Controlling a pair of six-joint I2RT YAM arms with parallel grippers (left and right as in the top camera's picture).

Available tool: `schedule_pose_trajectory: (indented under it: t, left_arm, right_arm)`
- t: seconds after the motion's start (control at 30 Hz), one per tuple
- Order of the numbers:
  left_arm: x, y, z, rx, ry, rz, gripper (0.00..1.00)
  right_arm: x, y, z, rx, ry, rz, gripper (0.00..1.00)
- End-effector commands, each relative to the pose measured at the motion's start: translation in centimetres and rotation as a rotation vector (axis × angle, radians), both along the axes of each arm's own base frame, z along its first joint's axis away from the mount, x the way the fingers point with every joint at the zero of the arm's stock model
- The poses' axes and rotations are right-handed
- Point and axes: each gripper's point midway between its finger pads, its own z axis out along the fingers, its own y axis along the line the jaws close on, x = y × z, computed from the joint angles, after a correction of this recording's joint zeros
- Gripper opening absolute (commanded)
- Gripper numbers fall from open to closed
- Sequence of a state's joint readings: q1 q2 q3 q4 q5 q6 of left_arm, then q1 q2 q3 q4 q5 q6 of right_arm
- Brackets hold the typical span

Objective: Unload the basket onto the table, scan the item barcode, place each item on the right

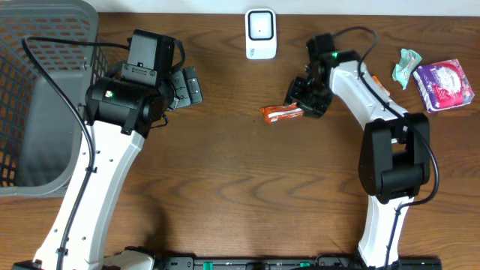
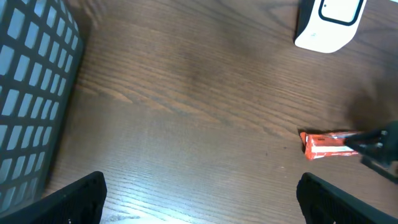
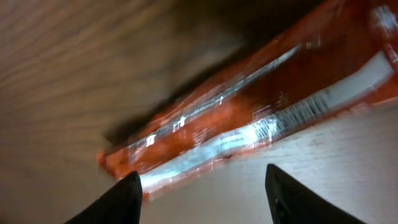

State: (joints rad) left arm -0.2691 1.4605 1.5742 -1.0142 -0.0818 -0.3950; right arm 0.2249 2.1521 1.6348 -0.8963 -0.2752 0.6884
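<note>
Orange snack packet (image 1: pixel 281 112): lies flat on the wooden table (image 1: pixel 240 187) near the middle, below the scanner and a little to its right. Its long side runs left to right. The right wrist view is blurred, but a printed barcode strip shows on the wrapper.
Right gripper (image 1: pixel 301 105): sits over the packet's right end. In its own camera the two fingertips (image 3: pixel 124 196) stand apart, with the packet lying across just beyond them. No clamp on the wrapper shows.
Left gripper (image 1: pixel 187 86): jaws spread wide with nothing between them. It hangs over bare wood, well left of the packet, between the basket and the scanner.
Barcode scanner (image 1: pixel 260 34): a white unit with a dark-rimmed window, upright at the far edge of the table and apart from the packet.
Basket (image 1: pixel 45 90): grey mesh, at the far left of the table.
Other goods: a purple pack (image 1: pixel 442 84) and a small teal wrapper (image 1: pixel 406 66) lie near each other at the far right.
</note>
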Motion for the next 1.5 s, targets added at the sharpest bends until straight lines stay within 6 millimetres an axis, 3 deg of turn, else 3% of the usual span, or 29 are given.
schedule_pose_trajectory:
  t: [0.0, 0.27, 0.5, 0.57, 0.73, 0.83, 0.93, 1.1, 1.23, 1.3, 1.47]
  left_arm:
    - [0.1, 0.3, 0.6, 0.007, -0.014, 0.005, 0.98]
    - [0.1, 0.3, 0.6, 0.007, -0.015, 0.005, 0.98]
    - [0.1, 0.3, 0.6, 0.007, -0.014, 0.005, 0.98]
    - [0.1, 0.3, 0.6, 0.007, -0.015, 0.005, 0.98]
    - [0.1, 0.3, 0.6, 0.007, -0.015, 0.005, 0.98]
    - [0.1, 0.3, 0.6, 0.007, -0.014, 0.005, 0.98]
    - [0.1, 0.3, 0.6, 0.007, -0.015, 0.005, 0.98]
    - [0.1, 0.3, 0.6, 0.007, -0.015, 0.005, 0.98]
    - [0.1, 0.3, 0.6, 0.007, -0.015, 0.005, 0.98]
    - [0.1, 0.3, 0.6, 0.007, -0.015, 0.005, 0.98]
    - [0.1, 0.3, 0.6, 0.006, -0.015, 0.005, 0.98]
  right_arm:
    - [-1.1, 0.2, -0.8, 0.019, 0.071, -0.195, 0.59]
    - [-1.6, 0.3, -3.7, 0.041, 0.074, -0.299, 0.56]
    - [-1.7, 0.3, -5.0, 0.031, 0.036, -0.268, 0.2]
    - [-1.8, 0.5, -5.0, 0.027, 0.027, -0.233, 0.01]
    - [-1.8, 0.4, -4.9, 0.006, -0.011, -0.119, 0.01]
    - [-1.3, -1.0, -4.1, -0.075, -0.043, -0.056, 0.01]
    - [-0.9, -3.6, -2.0, -0.235, -0.062, -0.018, 0.01]
    - [-0.2, -8.8, 3.6, -0.66, -0.097, 0.109, 0.01]
    - [-1.2, -12.1, 7.4, -1.022, -0.086, 0.18, 0.01]
    - [-2.1, -12.4, 7.6, -1.096, -0.045, 0.234, 0.01]
    - [-3.8, -11.4, 5.3, -1.092, 0.027, 0.312, 0.01]
